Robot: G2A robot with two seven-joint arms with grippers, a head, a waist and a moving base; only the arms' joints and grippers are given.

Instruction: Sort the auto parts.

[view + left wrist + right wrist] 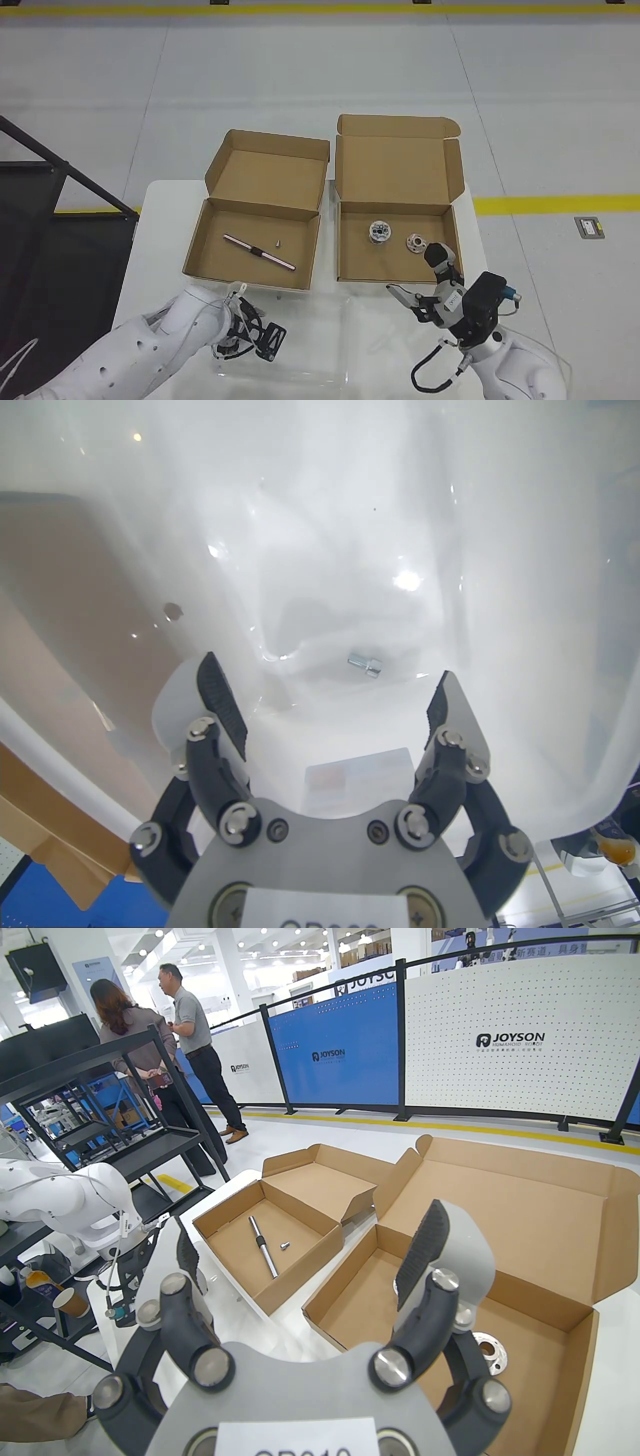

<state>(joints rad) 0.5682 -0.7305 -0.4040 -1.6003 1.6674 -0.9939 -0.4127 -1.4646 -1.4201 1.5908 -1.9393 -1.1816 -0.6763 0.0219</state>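
A small silver bolt (365,664) lies on the floor of a clear plastic bin (340,345) at the table's front. My left gripper (327,680) hangs open just short of the bolt, inside the bin (450,550); from above the left gripper (258,335) sits at the bin's left end. The left cardboard box (250,245) holds a long steel rod (258,252) and a tiny bolt (276,241). The right box (395,250) holds a round bearing (379,231) and a flange (415,241). My right gripper (420,277) stands open and empty over that box's front edge (350,1323).
Both box lids stand open toward the back. A black metal rack (125,1128) stands off the table's left side, with a paper cup (72,1302) and a bottle beside the left arm. The white table (160,215) ends close behind the boxes.
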